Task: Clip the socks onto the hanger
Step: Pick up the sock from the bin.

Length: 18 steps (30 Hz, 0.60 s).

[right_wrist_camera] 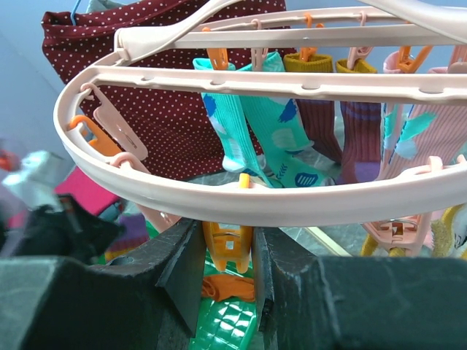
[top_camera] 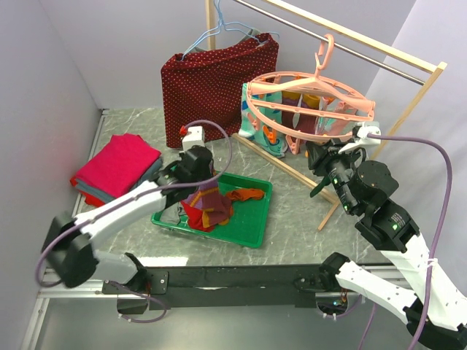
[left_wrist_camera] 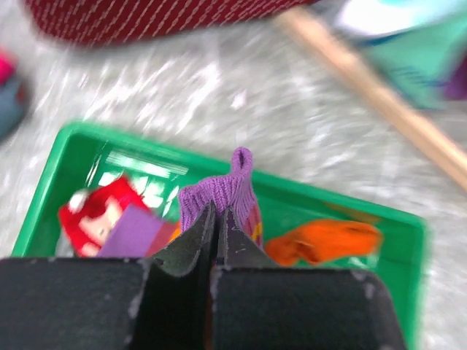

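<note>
Several socks lie in a green tray (top_camera: 248, 233), among them an orange sock (left_wrist_camera: 328, 240) and a red one with white marks (left_wrist_camera: 91, 215). My left gripper (left_wrist_camera: 217, 211) is low over the tray and shut on the cuff of the purple striped sock (left_wrist_camera: 226, 193), which sticks out past the fingertips. The salmon-pink hanger (top_camera: 314, 98) hangs from the metal rod with teal, maroon and pink socks clipped on. Its ring (right_wrist_camera: 255, 204) crosses the right wrist view. My right gripper (right_wrist_camera: 222, 270) sits just under the ring, shut on an orange clip peg (right_wrist_camera: 228, 244).
A dark-red dotted cloth (top_camera: 219, 80) hangs on a light-blue wire hanger at the back. A folded pink-red cloth stack (top_camera: 120, 168) lies at the left. The wooden rack's base bar (top_camera: 292, 168) runs diagonally across the table behind the tray.
</note>
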Each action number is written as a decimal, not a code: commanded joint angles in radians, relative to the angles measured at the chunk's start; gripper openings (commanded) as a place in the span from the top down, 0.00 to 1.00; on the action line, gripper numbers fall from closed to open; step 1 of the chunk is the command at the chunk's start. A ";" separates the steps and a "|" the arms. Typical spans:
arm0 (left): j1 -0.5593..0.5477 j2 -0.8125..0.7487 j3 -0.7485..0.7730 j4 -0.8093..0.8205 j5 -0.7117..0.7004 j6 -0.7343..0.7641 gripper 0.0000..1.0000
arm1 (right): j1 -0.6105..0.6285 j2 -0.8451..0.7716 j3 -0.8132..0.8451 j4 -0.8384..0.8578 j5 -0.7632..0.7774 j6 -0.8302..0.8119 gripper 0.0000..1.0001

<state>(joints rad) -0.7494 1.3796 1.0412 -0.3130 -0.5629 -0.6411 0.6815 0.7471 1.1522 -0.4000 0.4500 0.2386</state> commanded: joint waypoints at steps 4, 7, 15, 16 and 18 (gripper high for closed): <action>-0.056 -0.226 -0.111 0.379 0.277 0.311 0.97 | -0.007 -0.003 0.001 0.038 -0.072 -0.013 1.00; -0.065 -0.281 -0.125 0.482 0.535 0.369 0.95 | -0.007 0.000 0.003 0.049 -0.092 -0.013 1.00; -0.085 -0.188 0.003 0.503 0.951 0.380 0.93 | -0.007 0.000 -0.002 0.093 -0.195 -0.022 1.00; -0.088 -0.177 0.025 0.517 0.969 0.377 0.93 | -0.008 -0.003 -0.005 0.105 -0.206 -0.022 1.00; -0.091 -0.139 0.052 0.523 1.015 0.367 0.93 | -0.008 -0.006 -0.008 0.119 -0.227 -0.024 1.00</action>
<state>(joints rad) -0.8310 1.1961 1.0100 0.1196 0.2481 -0.2848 0.6800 0.7494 1.1522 -0.3489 0.2993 0.2264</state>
